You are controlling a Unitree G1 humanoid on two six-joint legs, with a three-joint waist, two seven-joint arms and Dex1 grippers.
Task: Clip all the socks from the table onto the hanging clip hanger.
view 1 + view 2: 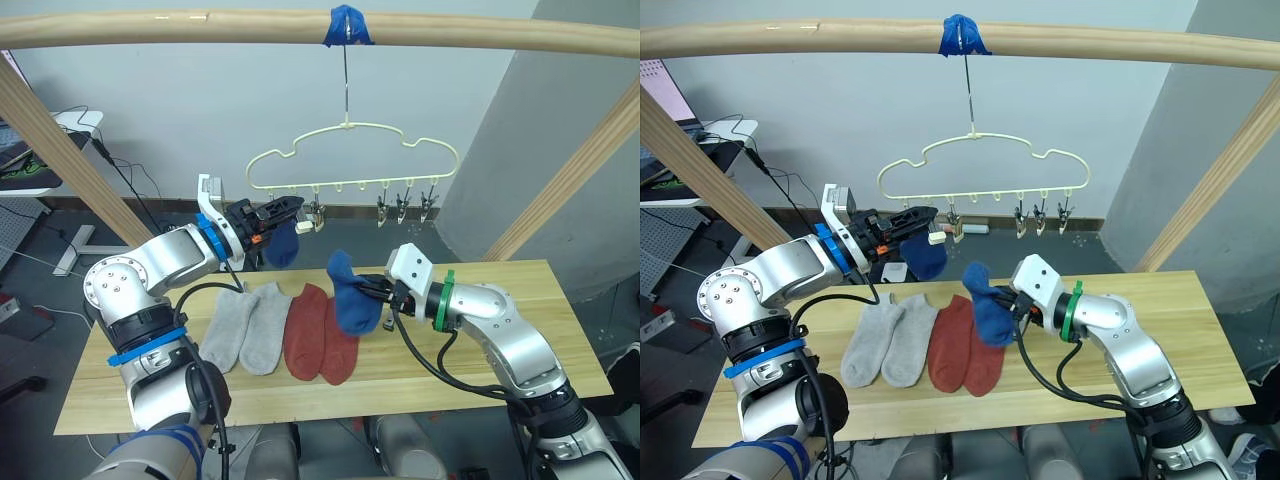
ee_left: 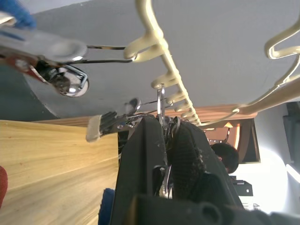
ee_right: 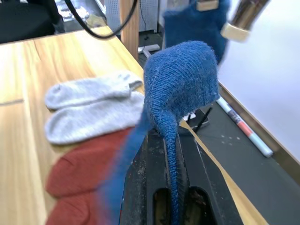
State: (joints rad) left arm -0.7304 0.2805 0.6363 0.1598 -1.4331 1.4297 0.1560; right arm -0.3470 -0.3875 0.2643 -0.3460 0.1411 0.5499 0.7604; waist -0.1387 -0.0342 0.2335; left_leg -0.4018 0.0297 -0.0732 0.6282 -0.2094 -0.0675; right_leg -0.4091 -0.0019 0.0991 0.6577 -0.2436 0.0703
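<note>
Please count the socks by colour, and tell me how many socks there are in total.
Grey socks: 2, flat on the table.
Red socks: 2, flat on the table.
Blue socks: 2, one hanging at the hanger by the left gripper, one held by the right gripper.
Total: 6 socks.

table (image 1: 520, 330): pale wood planks | on it: 2 grey socks (image 1: 245, 325), 2 red socks (image 1: 318, 332), side by side

On the pale yellowish table (image 1: 520, 310) lie two light grey socks (image 1: 245, 327) beside two rust red socks (image 1: 320, 333), under the pale yellow clip hanger (image 1: 352, 155).
</note>
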